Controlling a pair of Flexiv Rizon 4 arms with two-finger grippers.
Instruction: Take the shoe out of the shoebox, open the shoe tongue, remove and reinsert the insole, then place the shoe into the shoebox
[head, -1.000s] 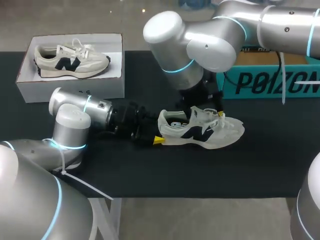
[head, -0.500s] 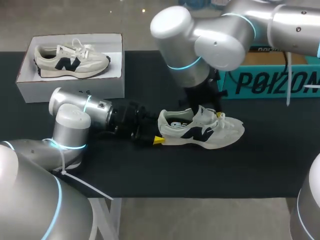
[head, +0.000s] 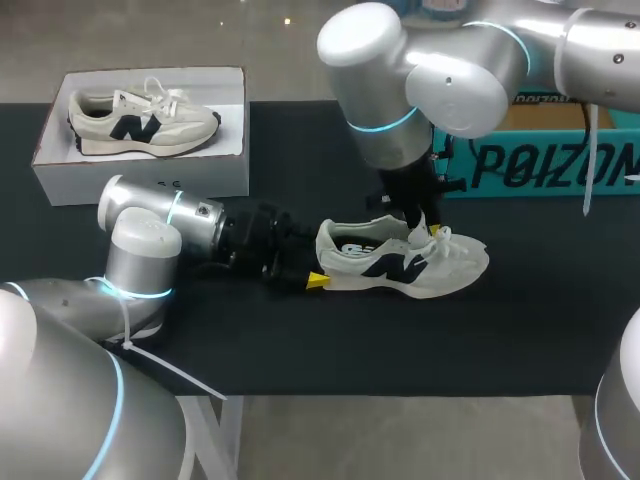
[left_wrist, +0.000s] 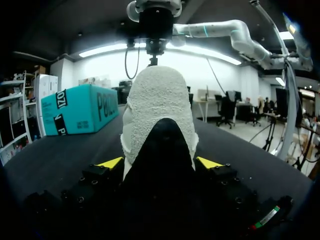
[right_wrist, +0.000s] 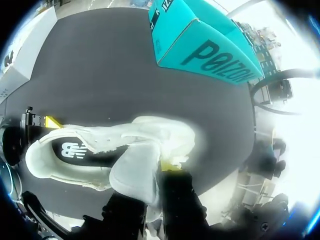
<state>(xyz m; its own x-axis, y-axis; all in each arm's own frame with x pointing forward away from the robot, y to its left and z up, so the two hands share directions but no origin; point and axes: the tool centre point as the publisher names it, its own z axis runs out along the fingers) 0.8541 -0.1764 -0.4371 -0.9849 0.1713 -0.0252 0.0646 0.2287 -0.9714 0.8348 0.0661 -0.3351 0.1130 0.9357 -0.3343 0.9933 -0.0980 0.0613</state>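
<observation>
Black cloth covers the table (head: 300, 340), which carries a white shoebox (head: 140, 175) at the rear left with a second shoe (head: 140, 120) in it, and a teal box (head: 540, 160) at the rear right. Note that the shoe (head: 400, 262) lies on its sole near the middle of the table, outside both boxes, toe pointing to your right. Over the last second the right arm has swung toward the teal box and risen slightly, while the right gripper (head: 425, 222) has stayed at the shoe's throat; the tongue (head: 392, 230) now stands more upright than before. In the right wrist view the tongue (right_wrist: 135, 175) lies against the one yellow tip that shows, with the other finger hidden behind it, so treat this gripper as clenched on the tongue. The left gripper (head: 310, 268) has not shifted: its yellow fingertips (left_wrist: 110, 163) press the heel from both sides, grasping the shoe and anchoring it against the pull. Read this as the tongue-opening step nearing completion. The insole (right_wrist: 75, 150) is exposed through the widened collar and is seated inside the shoe, so removal has not begun. Expect the next move to need continued heel restraint while the opening is held wide enough for access to the insole.
</observation>
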